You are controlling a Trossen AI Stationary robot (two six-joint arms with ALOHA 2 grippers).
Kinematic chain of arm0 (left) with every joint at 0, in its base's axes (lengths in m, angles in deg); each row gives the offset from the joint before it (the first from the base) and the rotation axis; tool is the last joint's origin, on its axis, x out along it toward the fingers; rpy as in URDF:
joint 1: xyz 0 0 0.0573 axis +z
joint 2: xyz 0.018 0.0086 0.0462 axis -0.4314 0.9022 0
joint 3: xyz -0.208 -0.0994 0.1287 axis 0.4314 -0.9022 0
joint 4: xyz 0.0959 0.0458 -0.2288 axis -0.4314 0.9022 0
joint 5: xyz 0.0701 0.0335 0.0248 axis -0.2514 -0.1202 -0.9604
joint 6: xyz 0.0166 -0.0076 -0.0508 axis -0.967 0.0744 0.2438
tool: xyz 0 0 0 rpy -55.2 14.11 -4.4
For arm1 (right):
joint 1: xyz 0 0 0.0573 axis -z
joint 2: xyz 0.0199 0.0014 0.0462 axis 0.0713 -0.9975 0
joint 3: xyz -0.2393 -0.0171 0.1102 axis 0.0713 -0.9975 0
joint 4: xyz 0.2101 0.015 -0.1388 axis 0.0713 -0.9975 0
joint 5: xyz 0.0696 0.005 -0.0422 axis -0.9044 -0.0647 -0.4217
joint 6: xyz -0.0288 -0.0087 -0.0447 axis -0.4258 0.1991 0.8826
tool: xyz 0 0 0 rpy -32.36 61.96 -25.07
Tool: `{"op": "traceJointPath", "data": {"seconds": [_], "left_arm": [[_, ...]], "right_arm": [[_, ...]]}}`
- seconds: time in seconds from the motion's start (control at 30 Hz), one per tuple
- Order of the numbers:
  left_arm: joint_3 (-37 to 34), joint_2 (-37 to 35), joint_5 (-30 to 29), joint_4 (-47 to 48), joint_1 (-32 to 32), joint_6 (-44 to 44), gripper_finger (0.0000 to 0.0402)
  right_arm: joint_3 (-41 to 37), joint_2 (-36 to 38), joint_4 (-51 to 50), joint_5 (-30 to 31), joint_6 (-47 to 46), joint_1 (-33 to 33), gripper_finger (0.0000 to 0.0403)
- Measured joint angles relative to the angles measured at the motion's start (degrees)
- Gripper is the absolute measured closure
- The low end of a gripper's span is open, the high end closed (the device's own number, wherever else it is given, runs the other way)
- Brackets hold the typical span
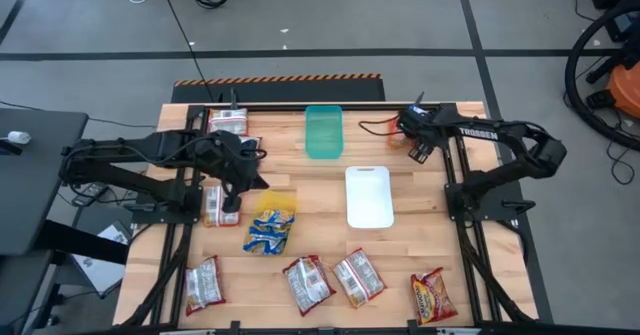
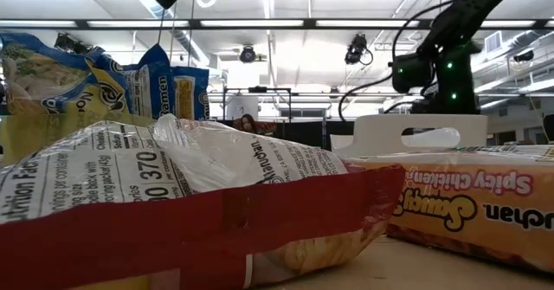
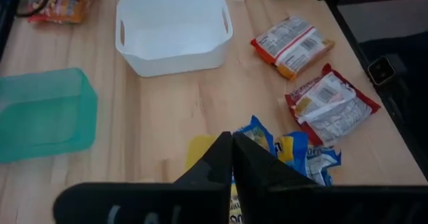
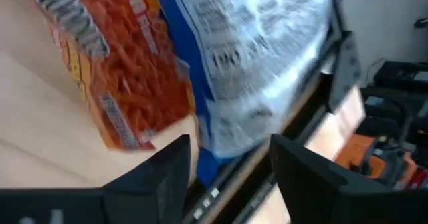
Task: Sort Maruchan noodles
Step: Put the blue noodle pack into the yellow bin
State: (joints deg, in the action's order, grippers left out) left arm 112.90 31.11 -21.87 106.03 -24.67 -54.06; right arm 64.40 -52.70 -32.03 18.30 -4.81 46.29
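My right gripper (image 4: 227,160) hovers at the table's one o'clock corner, fingers apart around a blue-edged packet (image 4: 114,70), ready to grab. My left gripper (image 3: 231,158), fingers together, waits over the blue-and-yellow packets (image 1: 272,222) at nine o'clock.

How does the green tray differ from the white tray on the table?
The green tray is translucent teal; the white tray is opaque. The white tray has handle cutouts, the green tray shows none. The green tray lies nearer the table's far edge, the white tray nearer the middle. Both are empty and upright.

Crinkly ramen packets (image 1: 271,224) lie scattered across table.
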Motion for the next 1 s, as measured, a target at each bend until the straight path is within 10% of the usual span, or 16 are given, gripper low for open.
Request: {"op": "traceJointPath", "data": {"seconds": [0.4, 1.0], "left_arm": [[0.0, 1.3, -5.9, -4.3, 0.0, -0.5, 0.0366], [0.0, 16.8, -8.8, -33.5, -0.5, -12.4, 0.0173]], "right_arm": [[1.3, -0.3, -0.1, -3.2, 3.5, 3.0, 0.0386], [24.2, 14.0, -12.3, -28.0, -5.8, -10.3, 0.0395]]}}
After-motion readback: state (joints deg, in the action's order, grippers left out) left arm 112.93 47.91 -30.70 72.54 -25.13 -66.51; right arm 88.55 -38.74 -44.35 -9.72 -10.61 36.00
